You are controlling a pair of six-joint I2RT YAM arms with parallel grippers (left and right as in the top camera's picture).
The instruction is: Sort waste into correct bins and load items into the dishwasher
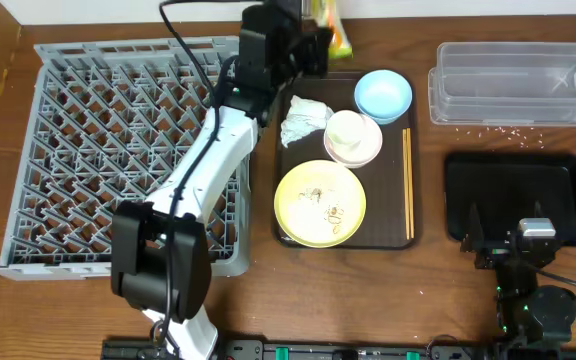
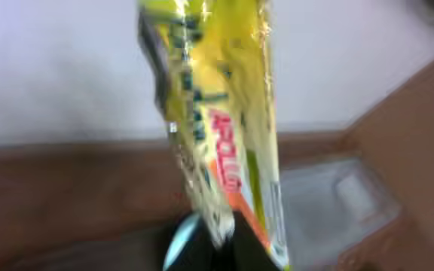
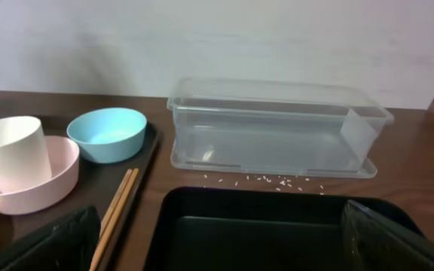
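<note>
While the left gripper point(image 1: 313, 50) pinches the yellow-green snack wrapper point(image 2: 217, 128) by one end, its light, crinkly film seems likely to slip; the right gripper point(image 3: 217, 241) gapes wide, empty.

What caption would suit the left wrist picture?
Left gripper shut on a yellow-green wrapper, clear tub blurred behind.

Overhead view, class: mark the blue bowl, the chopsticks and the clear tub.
blue bowl point(image 1: 383, 94), overhead view, middle of its inside.
chopsticks point(image 1: 408, 185), overhead view, halfway along the sticks.
clear tub point(image 1: 513, 85), overhead view, bare floor of the tub.
</note>
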